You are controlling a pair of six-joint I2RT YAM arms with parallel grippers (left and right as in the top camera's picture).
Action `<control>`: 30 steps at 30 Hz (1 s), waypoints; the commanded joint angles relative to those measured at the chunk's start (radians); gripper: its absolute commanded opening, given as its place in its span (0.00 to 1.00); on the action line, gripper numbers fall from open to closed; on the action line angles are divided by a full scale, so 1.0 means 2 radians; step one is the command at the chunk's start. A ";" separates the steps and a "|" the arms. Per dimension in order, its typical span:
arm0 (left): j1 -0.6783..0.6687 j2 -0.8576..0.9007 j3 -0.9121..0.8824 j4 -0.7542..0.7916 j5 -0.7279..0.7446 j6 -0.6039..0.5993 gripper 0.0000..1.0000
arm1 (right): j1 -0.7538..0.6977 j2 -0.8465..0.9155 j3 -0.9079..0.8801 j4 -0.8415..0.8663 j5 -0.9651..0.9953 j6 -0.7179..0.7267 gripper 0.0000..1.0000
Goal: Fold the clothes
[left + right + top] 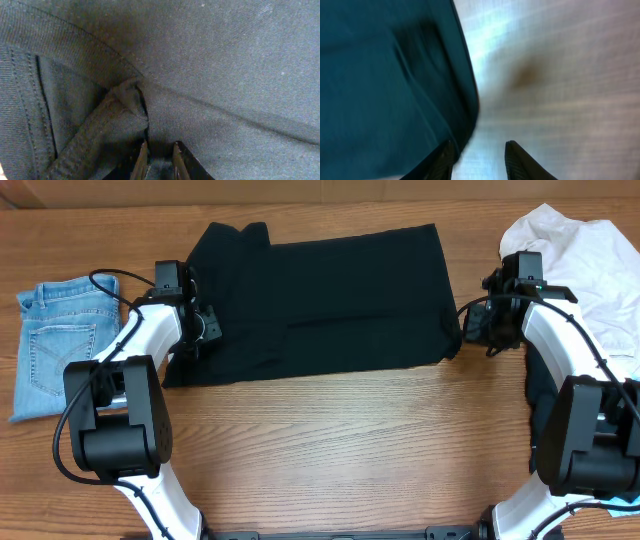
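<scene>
The black top point(330, 300) lies spread flat across the middle of the wooden table point(350, 440). At the top's left edge, my left gripper point(203, 330) is slightly open over the black fabric point(125, 100). The left wrist view shows cloth lying beneath the left gripper's point(160, 150) narrow jaws. My right gripper point(468, 330) is at the top's right edge. In the right wrist view the right gripper point(480, 146) stands open over bare table. The black top's hem point(385, 75) lies beside its left finger, and nothing is between the fingers.
Folded light-blue jeans point(55, 345) lie at the far left. An off-white shirt point(590, 260) is heaped at the back right, behind the right arm. Another dark garment point(540, 395) lies partly under that arm. Bare wood runs along the front.
</scene>
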 commanded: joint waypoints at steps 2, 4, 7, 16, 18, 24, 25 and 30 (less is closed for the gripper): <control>0.006 0.026 -0.012 -0.022 -0.038 0.010 0.22 | -0.004 0.001 -0.003 -0.028 -0.012 0.000 0.38; 0.006 0.026 -0.012 -0.023 -0.038 0.010 0.22 | -0.004 0.001 -0.009 -0.025 -0.027 0.000 0.38; 0.006 0.026 -0.012 -0.023 -0.037 0.010 0.22 | -0.004 0.001 -0.022 -0.006 -0.052 -0.002 0.37; 0.006 0.026 -0.012 -0.023 -0.037 0.010 0.22 | -0.003 0.001 -0.086 0.067 -0.079 -0.002 0.36; 0.006 0.026 -0.012 -0.022 -0.037 0.010 0.22 | -0.002 0.001 -0.093 0.080 -0.088 -0.003 0.36; 0.006 0.026 -0.012 -0.022 -0.037 0.010 0.22 | 0.000 0.001 -0.095 0.108 -0.091 -0.002 0.22; 0.006 0.026 -0.012 -0.022 -0.037 0.010 0.22 | 0.000 0.001 -0.095 0.111 -0.091 -0.002 0.20; 0.006 0.026 -0.012 -0.022 -0.037 0.010 0.22 | 0.000 0.001 -0.095 0.116 -0.090 -0.003 0.06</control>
